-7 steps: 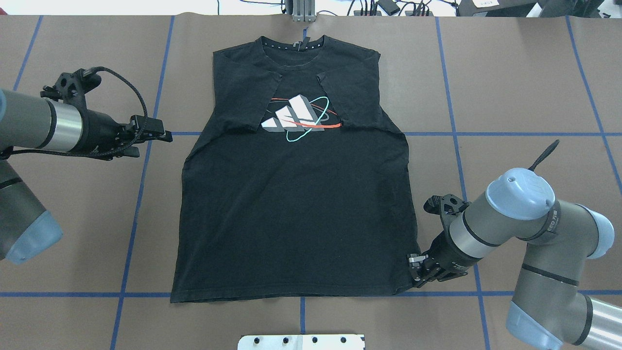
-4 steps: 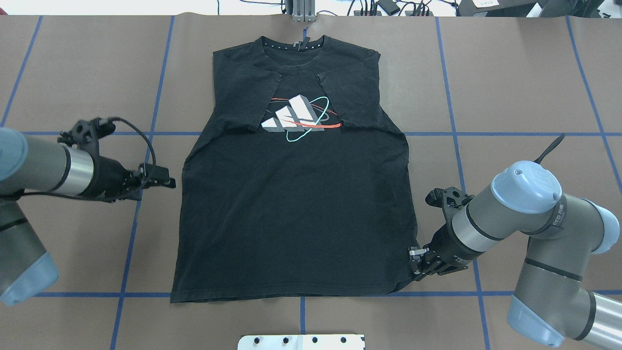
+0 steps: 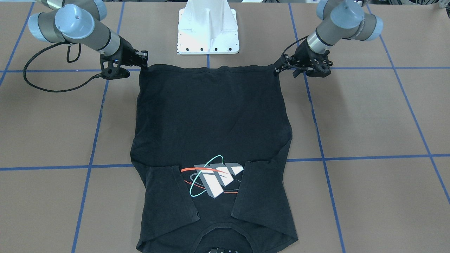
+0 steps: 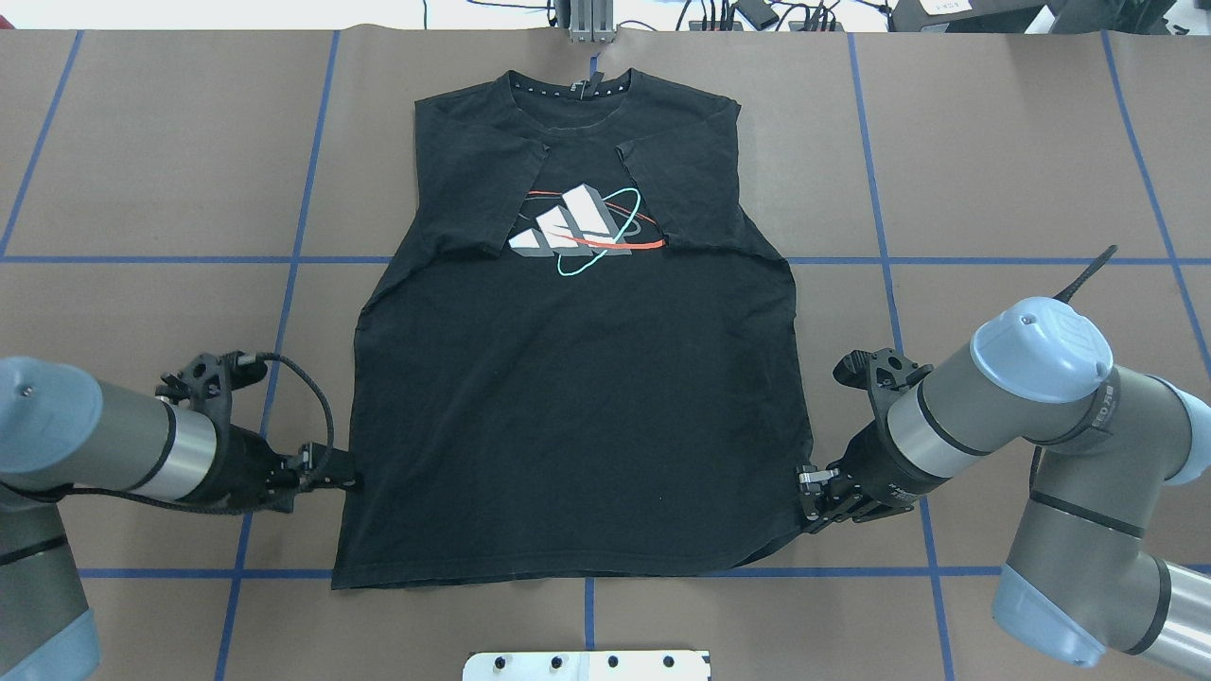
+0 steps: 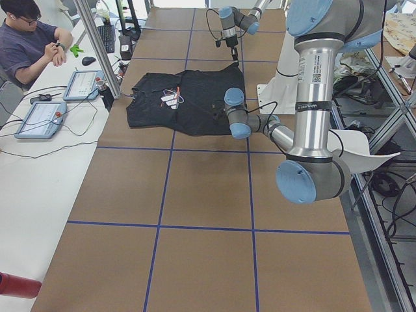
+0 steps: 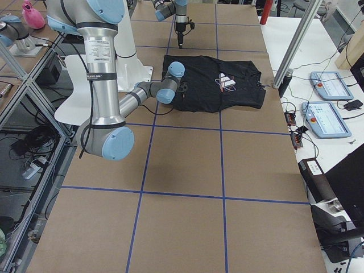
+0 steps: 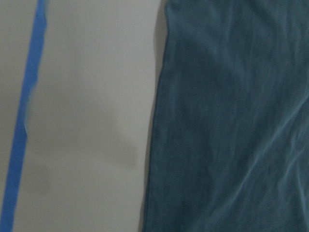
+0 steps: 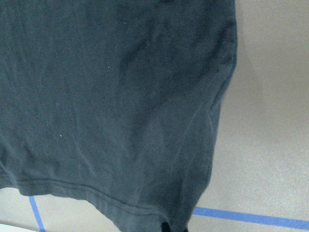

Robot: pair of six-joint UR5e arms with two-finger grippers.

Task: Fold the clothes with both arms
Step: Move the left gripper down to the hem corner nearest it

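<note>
The black T-shirt [image 4: 568, 407] [image 3: 211, 116] lies flat on the brown table. Its logo [image 4: 579, 230] faces up and both sleeves are folded inward. My left gripper [image 4: 348, 480] [image 3: 277, 69] is low at the shirt's left edge, just above the hem corner, and looks open. The left wrist view shows only that flat edge [image 7: 231, 121] and no fingers. My right gripper [image 4: 804, 497] [image 3: 143, 63] is shut on the right hem corner, which rises slightly toward it. The right wrist view shows that corner [image 8: 106, 96] close up.
Blue tape lines [image 4: 889, 260] cross the table. The white base plate [image 4: 587, 665] [image 3: 208, 31] sits just in front of the hem. A metal post [image 4: 588, 24] stands beyond the collar. A person [image 5: 32, 39] sits at a side table with tablets [image 5: 39, 117].
My left arm has swept along the shirt's left edge from sleeve level down to near the hem. The right gripper has stayed at the right hem corner.
</note>
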